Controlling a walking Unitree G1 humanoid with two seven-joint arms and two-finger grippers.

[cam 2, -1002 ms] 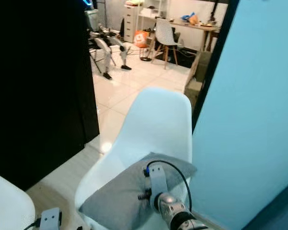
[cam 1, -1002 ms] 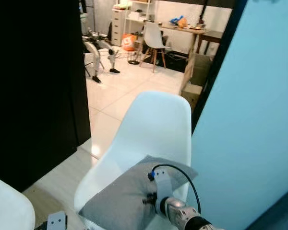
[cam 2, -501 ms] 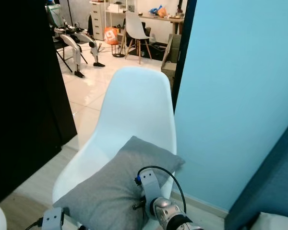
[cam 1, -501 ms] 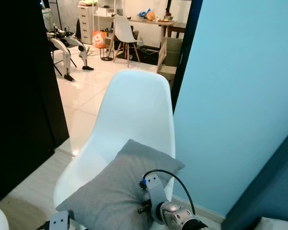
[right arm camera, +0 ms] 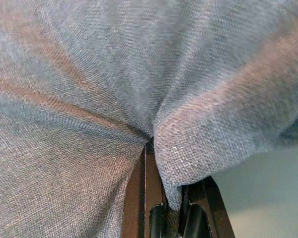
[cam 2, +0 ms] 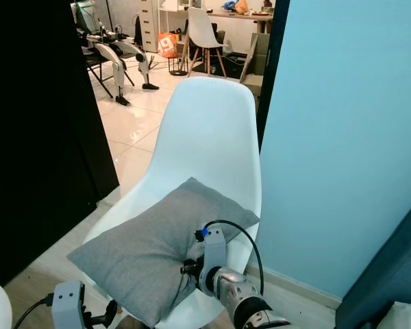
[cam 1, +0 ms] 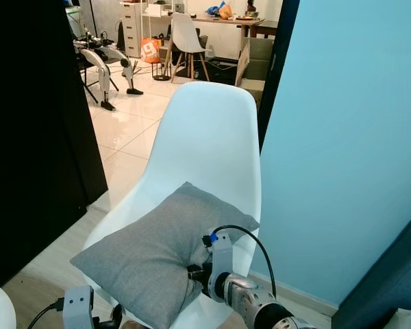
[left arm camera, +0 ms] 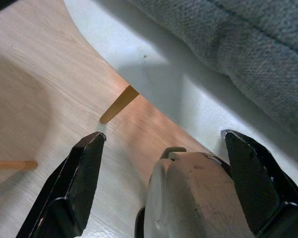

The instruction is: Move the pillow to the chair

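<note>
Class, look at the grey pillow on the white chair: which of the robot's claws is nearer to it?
Right. The right claw is pinched on the pillow fabric. The left claw hangs open beside the chair seat edge, below the pillow, not touching it.

Pillow (cam 1: pixel 151 257) now lower and flatter on chair (cam 1: pixel 212 144) seat.

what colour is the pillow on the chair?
Plain grey woven fabric. The pillow shows best in the right eye view, lying on the white chair.

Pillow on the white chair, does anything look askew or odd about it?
The grey pillow lies diagonally on the white chair, one corner overhanging the seat's front edge. The right end effector pinches its fabric, bunching it.
</note>
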